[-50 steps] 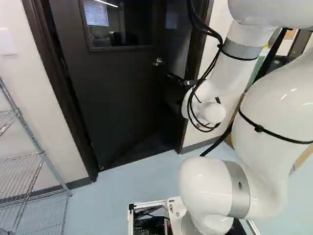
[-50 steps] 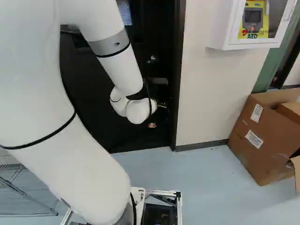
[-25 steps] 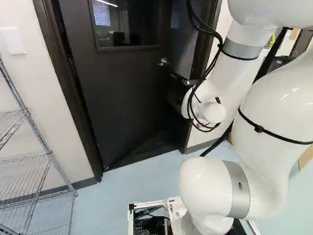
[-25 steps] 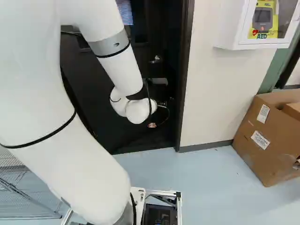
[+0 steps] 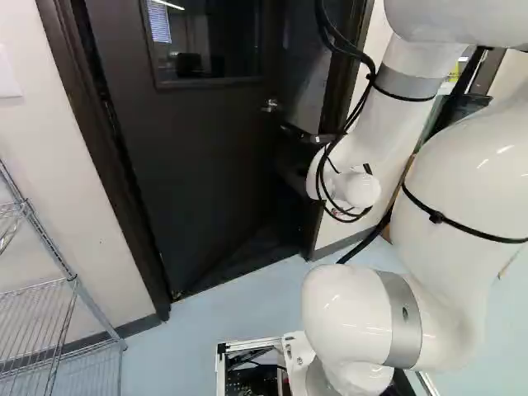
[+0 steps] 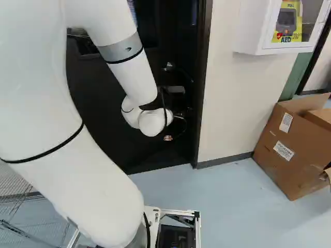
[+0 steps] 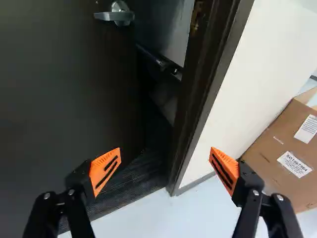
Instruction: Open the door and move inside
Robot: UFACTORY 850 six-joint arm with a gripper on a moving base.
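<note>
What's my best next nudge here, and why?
Probably a small shift of the end effector toward the door before pushing. The door is ajar, but in the wrist view the door frame runs down between the spread orange pads, one against the door, the other against the wall; driving straight ahead might catch the frame.

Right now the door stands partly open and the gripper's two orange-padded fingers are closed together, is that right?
Not quite: the wrist view shows the gripper open, its two orange-padded fingers standing well apart. The door does stand partly open.
</note>
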